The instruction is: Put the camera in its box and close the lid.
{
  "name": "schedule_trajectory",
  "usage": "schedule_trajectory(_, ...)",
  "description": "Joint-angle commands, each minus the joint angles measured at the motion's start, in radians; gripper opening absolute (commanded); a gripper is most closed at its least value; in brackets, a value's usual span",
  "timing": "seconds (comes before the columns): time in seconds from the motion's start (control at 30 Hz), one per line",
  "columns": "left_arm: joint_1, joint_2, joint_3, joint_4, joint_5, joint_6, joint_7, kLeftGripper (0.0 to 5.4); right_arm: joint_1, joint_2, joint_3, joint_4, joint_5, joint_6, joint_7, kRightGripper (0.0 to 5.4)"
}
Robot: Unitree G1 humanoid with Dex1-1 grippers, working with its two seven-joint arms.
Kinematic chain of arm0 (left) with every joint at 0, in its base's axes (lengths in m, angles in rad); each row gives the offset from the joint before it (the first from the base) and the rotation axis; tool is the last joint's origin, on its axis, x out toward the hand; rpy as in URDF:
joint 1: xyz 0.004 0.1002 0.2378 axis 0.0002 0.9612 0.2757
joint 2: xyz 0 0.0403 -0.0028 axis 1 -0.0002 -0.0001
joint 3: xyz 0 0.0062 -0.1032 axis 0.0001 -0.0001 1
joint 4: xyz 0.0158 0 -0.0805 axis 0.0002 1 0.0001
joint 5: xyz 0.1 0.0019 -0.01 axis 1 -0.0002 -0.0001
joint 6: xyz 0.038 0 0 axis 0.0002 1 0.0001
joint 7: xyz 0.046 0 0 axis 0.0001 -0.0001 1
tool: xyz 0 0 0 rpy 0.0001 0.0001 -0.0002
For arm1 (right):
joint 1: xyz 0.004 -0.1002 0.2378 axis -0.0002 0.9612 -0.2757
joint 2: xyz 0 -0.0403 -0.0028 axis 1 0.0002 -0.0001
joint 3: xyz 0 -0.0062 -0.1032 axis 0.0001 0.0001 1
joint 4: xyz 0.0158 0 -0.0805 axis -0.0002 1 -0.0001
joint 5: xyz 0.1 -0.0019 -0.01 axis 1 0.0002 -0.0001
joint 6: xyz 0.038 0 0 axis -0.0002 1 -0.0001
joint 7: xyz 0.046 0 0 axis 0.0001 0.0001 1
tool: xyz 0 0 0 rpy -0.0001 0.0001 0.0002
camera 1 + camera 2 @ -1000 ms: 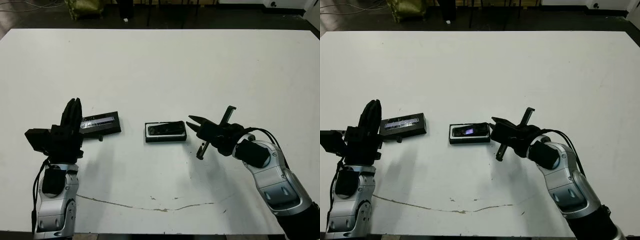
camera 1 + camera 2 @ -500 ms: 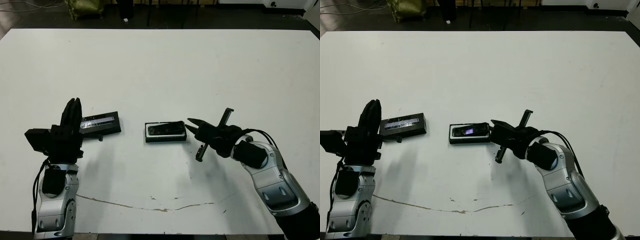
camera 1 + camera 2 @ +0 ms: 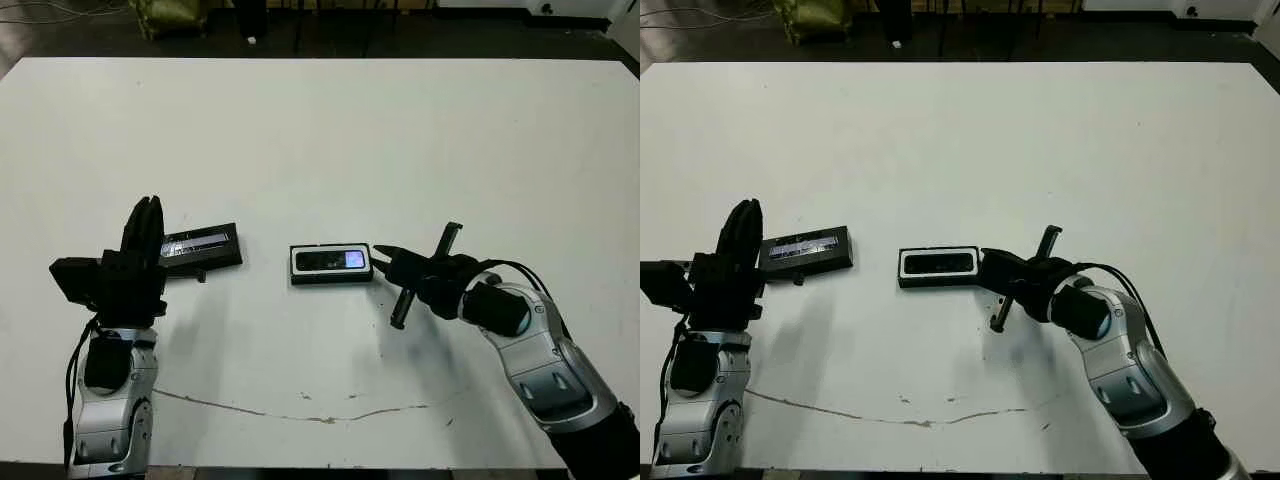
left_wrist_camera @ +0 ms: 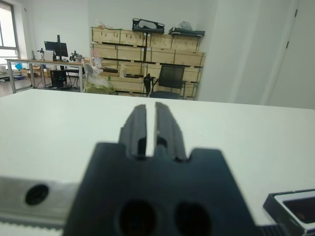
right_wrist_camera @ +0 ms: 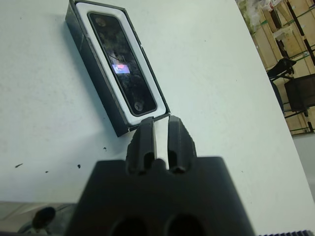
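The camera (image 3: 333,261) lies flat inside the box (image 3: 297,263), a small black tray with white lining near the table's middle; its glossy screen faces up with a small bright glint (image 5: 119,68). The lid (image 3: 200,245), flat and black with a silvery strip, rests on the table well to the left of the box. My right gripper (image 3: 379,249) is shut, its tips just off the box's right end (image 5: 123,129), holding nothing. My left gripper (image 3: 148,204) points away over the table just left of the lid, shut and holding nothing (image 4: 150,105).
A thin crack-like line (image 3: 300,405) runs across the white table (image 3: 400,140) near its front edge. Beyond the far edge, the left wrist view shows shelves of boxes (image 4: 147,49) and an office chair (image 4: 170,81).
The camera, tilted in the box before, now lies flat with its screen up. My right gripper has shut and sunk slightly beside the box's right end. The left arm has not moved.
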Motion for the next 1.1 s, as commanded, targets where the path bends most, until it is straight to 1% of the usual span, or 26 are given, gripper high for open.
schedule_trajectory(0.03, 0.015, 0.006, 0.003, 0.014, 0.004, 0.007, 0.002, 0.00, 0.008, -0.011, 0.010, 0.032, 0.006, -0.014, 0.003, 0.02)
schedule_trajectory(0.2, 0.017, 0.004, 0.003, 0.009, 0.004, 0.010, 0.004, 0.00, -0.003, -0.009, 0.020, 0.042, 0.002, -0.026, 0.006, 0.02)
schedule_trajectory(0.37, 0.016, 0.005, 0.004, 0.010, 0.000, 0.013, 0.002, 0.00, -0.006, -0.009, 0.018, 0.036, -0.016, -0.017, -0.005, 0.02)
schedule_trajectory(0.43, 0.017, 0.005, 0.005, 0.009, -0.003, 0.015, 0.002, 0.00, -0.004, -0.008, -0.002, 0.038, -0.008, -0.029, -0.019, 0.02)
schedule_trajectory(0.53, 0.017, 0.005, 0.004, 0.009, -0.008, 0.014, -0.001, 0.00, -0.010, -0.008, -0.050, 0.040, 0.028, -0.053, -0.037, 0.02)
schedule_trajectory(0.6, 0.015, 0.007, 0.003, 0.013, 0.007, 0.003, 0.003, 0.00, -0.007, 0.001, -0.097, 0.032, 0.059, -0.098, -0.072, 0.02)
schedule_trajectory(0.67, 0.014, 0.010, 0.005, 0.015, 0.017, -0.007, 0.006, 0.00, 0.007, 0.030, -0.157, 0.006, 0.113, -0.122, -0.116, 0.02)
schedule_trajectory(0.73, 0.013, 0.013, 0.008, 0.012, 0.021, -0.011, 0.006, 0.00, 0.034, 0.086, -0.226, -0.010, 0.199, -0.157, -0.169, 0.02)
schedule_trajectory(0.8, 0.013, 0.015, 0.012, 0.008, 0.016, -0.013, 0.001, 0.00, 0.057, 0.128, -0.272, -0.010, 0.271, -0.203, -0.207, 0.02)
schedule_trajectory(0.9, 0.013, 0.021, 0.018, -0.006, 0.006, -0.008, -0.006, 0.00, 0.088, 0.169, -0.312, -0.039, 0.351, -0.191, -0.241, 0.02)
schedule_trajectory(0.97, 0.011, 0.029, 0.024, -0.009, 0.003, -0.010, -0.013, 0.00, 0.101, 0.186, -0.337, -0.038, 0.422, -0.192, -0.235, 0.02)
schedule_trajectory(1.07, -0.003, 0.053, 0.040, 0.006, 0.009, -0.033, -0.027, 0.00, 0.120, 0.210, -0.379, -0.040, 0.554, -0.143, -0.220, 0.02)
schedule_trajectory(1.1, -0.009, 0.063, 0.046, 0.015, 0.014, -0.047, -0.032, 0.00, 0.126, 0.214, -0.389, -0.043, 0.587, -0.126, -0.222, 0.02)
